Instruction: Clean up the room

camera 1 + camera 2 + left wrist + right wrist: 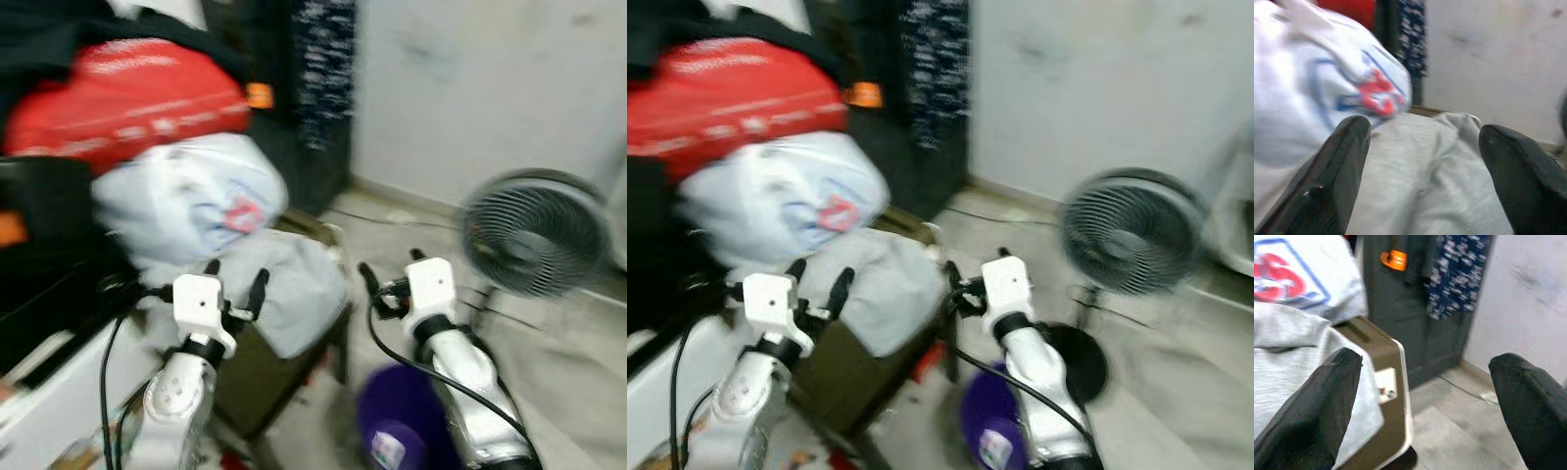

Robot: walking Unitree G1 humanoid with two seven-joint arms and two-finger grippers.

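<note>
Approaching cluttered pile: left hand point(235, 277) fingers apart, just before grey cloth point(294, 284) draped over brown case point(1386, 382); right hand point(390, 269) fingers apart, beside it. Next move, likely: close on cloth.

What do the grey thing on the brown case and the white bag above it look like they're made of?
The grey thing looks like soft knit fabric, matte, with loose folds, likely a garment. The white bag seems thin plastic or coated cloth, slightly shiny, bulging, with a red and blue print. The brown case looks like hard moulded plastic with a pale rim. Blur leaves this uncertain.
</note>
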